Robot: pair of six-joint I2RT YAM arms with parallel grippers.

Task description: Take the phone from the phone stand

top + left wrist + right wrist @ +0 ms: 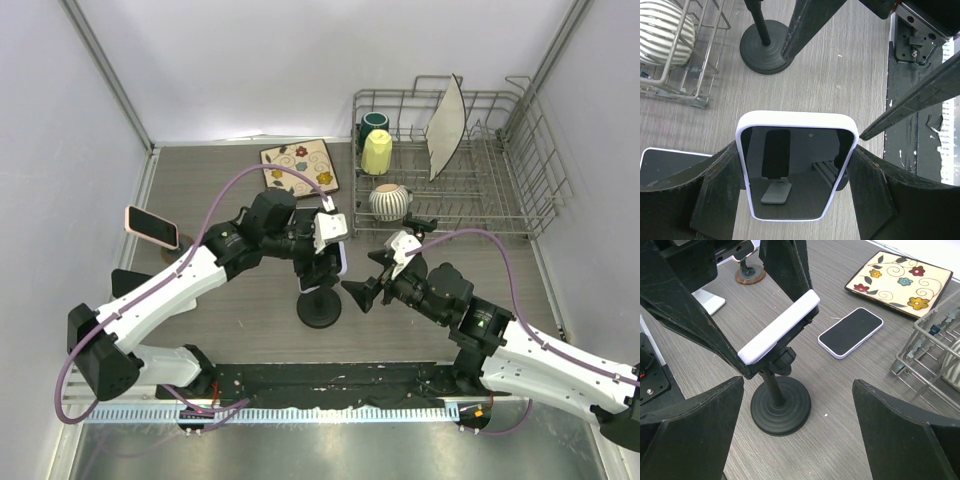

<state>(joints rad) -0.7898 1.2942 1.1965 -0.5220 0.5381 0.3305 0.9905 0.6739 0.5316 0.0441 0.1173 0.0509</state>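
Observation:
A phone in a white case [797, 165] sits between my left gripper's [797, 160] two fingers, which press on its two long edges. From the right wrist, the phone [780, 325] lies tilted on the cradle of the black phone stand [780, 407], held up by a thin post over a round base. From above, my left gripper [328, 250] is over the stand [320, 308]. To the right of the base, my right gripper [362, 290] is open and holds nothing. Its fingers [700, 430] stand wide apart, facing the base.
A second phone [850, 332] lies flat on the table behind the stand. A flowered plate [298, 167] sits at the back. A wire dish rack [500, 190] at back right holds cups and a white plate. A pink phone [150, 228] stands at the left.

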